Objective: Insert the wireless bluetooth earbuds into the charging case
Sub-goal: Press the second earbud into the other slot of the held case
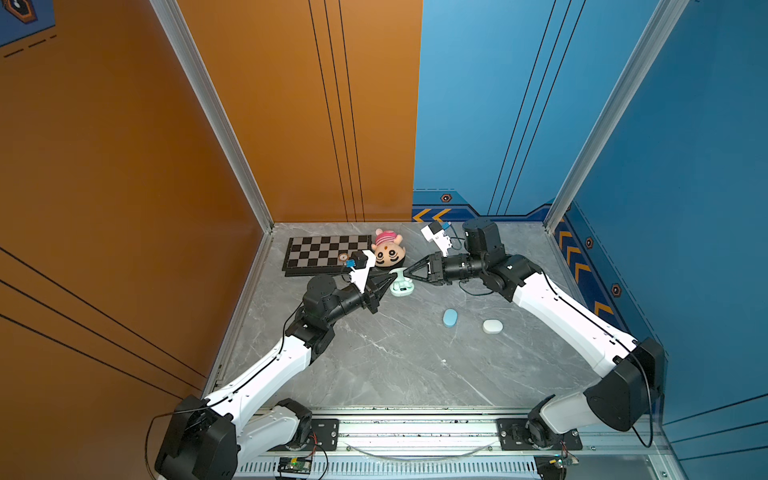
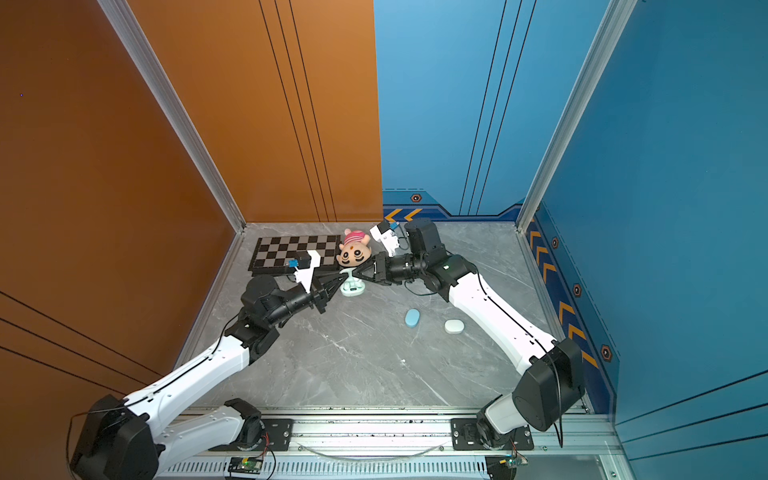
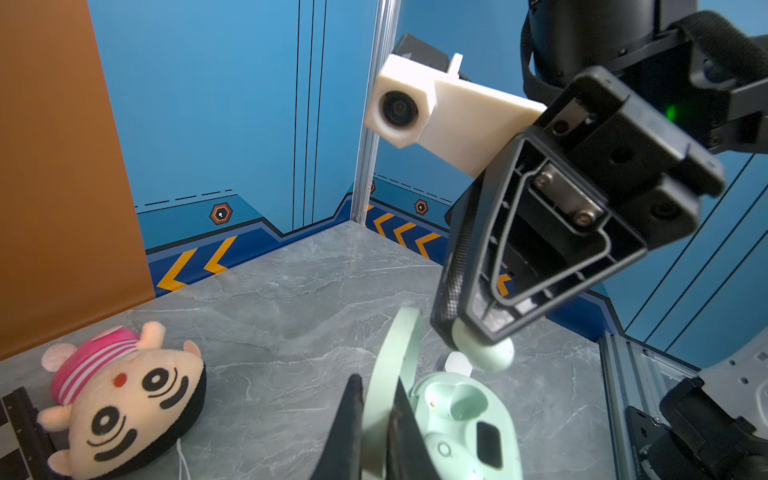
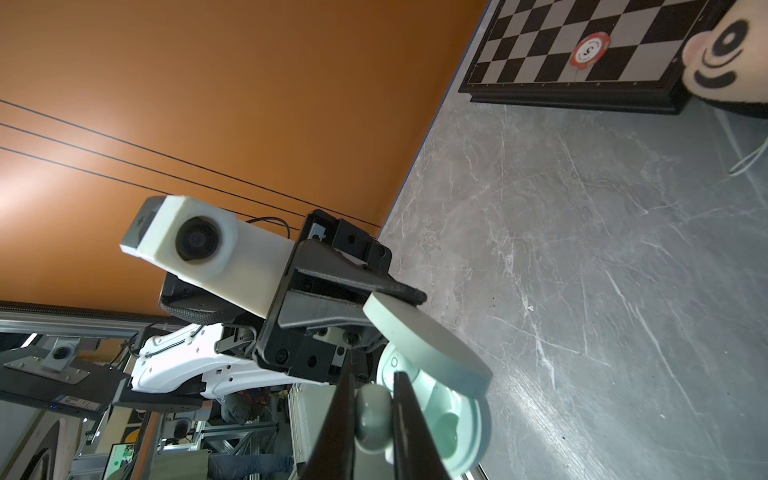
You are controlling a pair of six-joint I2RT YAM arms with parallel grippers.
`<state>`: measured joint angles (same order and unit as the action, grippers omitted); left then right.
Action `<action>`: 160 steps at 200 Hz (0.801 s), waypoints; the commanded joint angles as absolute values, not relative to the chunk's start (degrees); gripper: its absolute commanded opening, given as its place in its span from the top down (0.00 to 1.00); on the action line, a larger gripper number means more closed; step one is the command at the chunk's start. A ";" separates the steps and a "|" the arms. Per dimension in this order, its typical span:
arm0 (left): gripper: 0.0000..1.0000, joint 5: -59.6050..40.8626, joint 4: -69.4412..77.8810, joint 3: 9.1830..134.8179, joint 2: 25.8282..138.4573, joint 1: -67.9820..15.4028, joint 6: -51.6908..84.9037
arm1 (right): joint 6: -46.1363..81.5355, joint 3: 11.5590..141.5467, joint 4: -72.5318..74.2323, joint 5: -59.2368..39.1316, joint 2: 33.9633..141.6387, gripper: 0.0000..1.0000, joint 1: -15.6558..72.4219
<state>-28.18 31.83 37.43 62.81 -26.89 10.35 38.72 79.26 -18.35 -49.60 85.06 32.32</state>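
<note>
left pincer (image 3: 376, 399) clamps the lid (image 3: 401, 340) so the case (image 3: 457, 432) stands open; right pincer (image 4: 372, 386) grips an earbud (image 4: 374, 419) above it.

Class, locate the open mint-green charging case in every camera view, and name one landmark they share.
In a top view: mint-green charging case, between left end effector and right end effector.
In a top view: case, likewise.
Left wrist: case, lid clamped by the left end effector.
Right wrist: case behind the earbud in the right end effector.
Shared landmark: plush toy beside it.
</note>
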 commanded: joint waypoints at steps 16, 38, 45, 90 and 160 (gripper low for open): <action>1.00 -29.07 33.31 40.07 63.02 -27.67 10.81 | 35.50 77.54 -17.71 -51.42 82.84 0.95 32.50; 1.00 -29.09 33.29 40.52 63.01 -27.94 11.08 | 33.95 77.15 -18.72 -50.93 82.71 0.95 32.42; 1.00 -29.11 33.30 40.62 63.02 -27.95 11.07 | 33.69 77.17 -19.03 -50.81 82.77 0.95 32.38; 1.00 -28.88 33.27 40.78 63.19 -28.30 11.07 | 32.28 77.24 -20.72 -49.89 82.68 0.89 32.33; 1.00 -28.83 33.48 41.22 63.80 -28.98 10.99 | 31.83 79.40 -22.43 -45.60 80.67 0.61 30.43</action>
<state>-28.14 31.86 38.94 63.55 -28.12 10.55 32.80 77.93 -20.51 -48.31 82.85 31.81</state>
